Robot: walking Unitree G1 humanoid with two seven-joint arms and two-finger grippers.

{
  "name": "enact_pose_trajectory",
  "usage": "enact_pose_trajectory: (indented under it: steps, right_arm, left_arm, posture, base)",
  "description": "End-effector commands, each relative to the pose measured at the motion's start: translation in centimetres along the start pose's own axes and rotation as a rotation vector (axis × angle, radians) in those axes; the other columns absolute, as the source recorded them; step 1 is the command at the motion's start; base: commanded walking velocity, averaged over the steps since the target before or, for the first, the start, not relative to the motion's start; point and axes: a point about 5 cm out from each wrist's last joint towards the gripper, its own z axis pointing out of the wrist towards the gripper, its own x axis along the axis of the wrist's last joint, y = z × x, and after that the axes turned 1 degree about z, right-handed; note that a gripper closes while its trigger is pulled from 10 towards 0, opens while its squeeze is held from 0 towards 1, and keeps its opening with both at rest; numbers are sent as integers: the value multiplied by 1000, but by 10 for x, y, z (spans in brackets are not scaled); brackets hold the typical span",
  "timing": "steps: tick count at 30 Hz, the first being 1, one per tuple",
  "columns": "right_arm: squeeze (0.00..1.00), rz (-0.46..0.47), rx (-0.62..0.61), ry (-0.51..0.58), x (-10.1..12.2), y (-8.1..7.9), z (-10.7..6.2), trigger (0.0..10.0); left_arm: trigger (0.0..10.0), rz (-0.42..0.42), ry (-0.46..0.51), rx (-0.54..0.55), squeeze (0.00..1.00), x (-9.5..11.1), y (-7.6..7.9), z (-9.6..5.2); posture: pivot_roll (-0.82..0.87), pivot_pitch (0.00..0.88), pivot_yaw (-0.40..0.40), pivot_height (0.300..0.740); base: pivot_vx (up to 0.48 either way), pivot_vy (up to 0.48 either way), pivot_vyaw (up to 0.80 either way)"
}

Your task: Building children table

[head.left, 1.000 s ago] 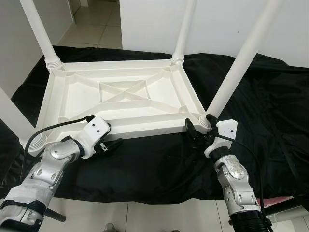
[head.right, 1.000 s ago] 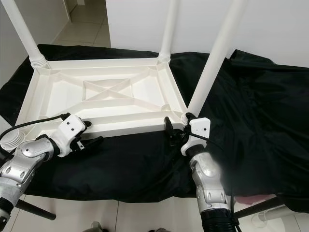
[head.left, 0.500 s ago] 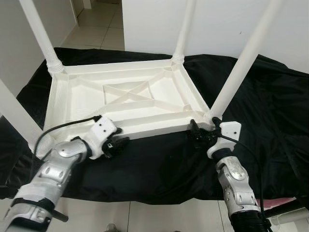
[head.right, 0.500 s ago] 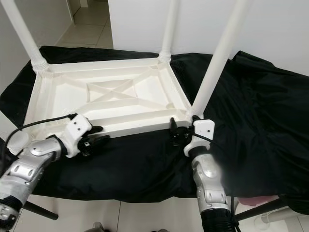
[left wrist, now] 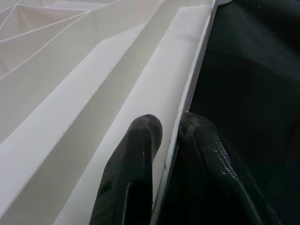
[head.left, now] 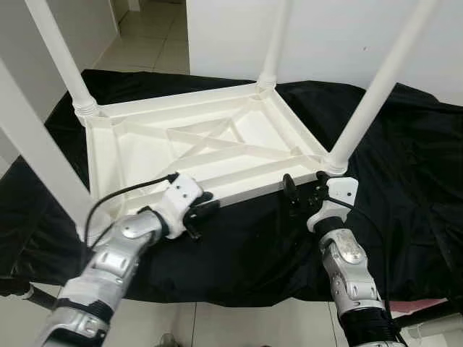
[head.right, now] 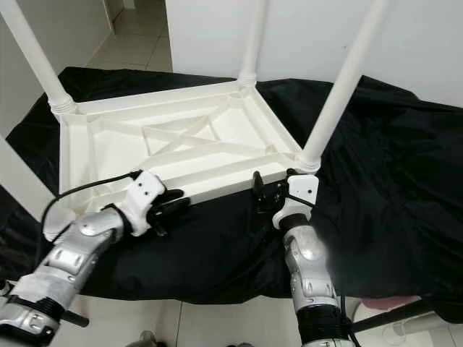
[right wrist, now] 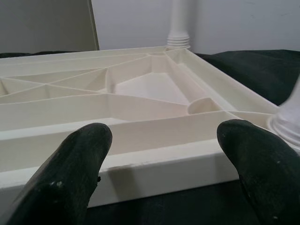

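A white, smooth plastic children table (head.left: 210,148) lies upside down on a black, creased cloth (head.left: 405,181), its ribbed underside crossed by an X-shaped brace and its four round tube legs (head.left: 376,83) standing up from the corners. The left end effector (left wrist: 169,136) pinches the thin rim of the table's near edge between its two rounded black fingers (left wrist: 140,140). The right end effector (head.left: 304,189) is spread wide, just before that same edge near the right corner leg.

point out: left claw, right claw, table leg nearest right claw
left claw (left wrist: 168,140): left wrist view, between fingertips pinching the table rim.
right claw (right wrist: 164,140): right wrist view, gap between spread fingertips.
table leg (head.left: 376,90): left eye view, mid-shaft.
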Motion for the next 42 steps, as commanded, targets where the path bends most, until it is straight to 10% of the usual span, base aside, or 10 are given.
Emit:
enact_pose_trajectory:
  steps: [1, 2, 3, 9, 10, 18, 19, 20, 21, 42]
  right_arm:
    - [0, -4, -1, -2, -2, -1, 0, 10000]
    - [0, -4, -1, -2, -2, -1, 0, 10000]
    - [0, -4, 2, -2, -2, -2, 0, 10000]
    - [0, -4, 6, -2, -3, -3, 1, 10000]
    - [0, -4, 7, -2, -3, -3, 1, 10000]
    - [0, -5, 13, 0, -3, -6, 2, 10000]
    - [0, -4, 18, 0, -4, -7, 2, 10000]
    - [0, -4, 18, 0, -4, -7, 2, 10000]
    - [0, -4, 23, -2, -4, -9, 3, 10000]
    - [0, 47, -81, -6, -14, -19, -2, 10000]
  left_arm:
    - [4549, 3, 2, -117, 0, 0, 25, 13]
    - [4549, 3, 2, -117, 0, 0, 25, 13]
    - [10000, 8, 5, -125, 0, 1, 29, 17]
    - [10000, -13, 21, -109, 0, 4, 34, 20]
    - [10000, -35, 38, -88, 1000, 6, 32, 18]
    - [10000, -13, 120, 70, 1000, 18, 21, 7]
    - [10000, -6, 128, 96, 204, 20, 20, 2]
    - [10000, -6, 128, 96, 204, 20, 20, 2]
    - [10000, -7, 134, 120, 0, 22, 21, -5]
    - [10000, -91, 96, 56, 0, 27, 68, -90]
  posture:
    - [-7, 101, -26, 740]
    - [-7, 101, -26, 740]
    - [-8, 100, -25, 740]
    - [-8, 101, -28, 740]
    - [-8, 101, -28, 740]
    - [0, 101, -36, 740]
    - [3, 102, -36, 740]
    - [3, 102, -36, 740]
    - [9, 102, -39, 740]
    - [86, 113, -90, 740]
  base:
    - [0, 0, 0]
    - [0, 0, 0]
    - [0, 0, 0]
    - [0, 0, 0]
    - [0, 0, 0]
    - [0, 0, 0]
    - [0, 0, 0]
    - [0, 0, 0]
    - [0, 0, 0]
    - [0, 0, 0]
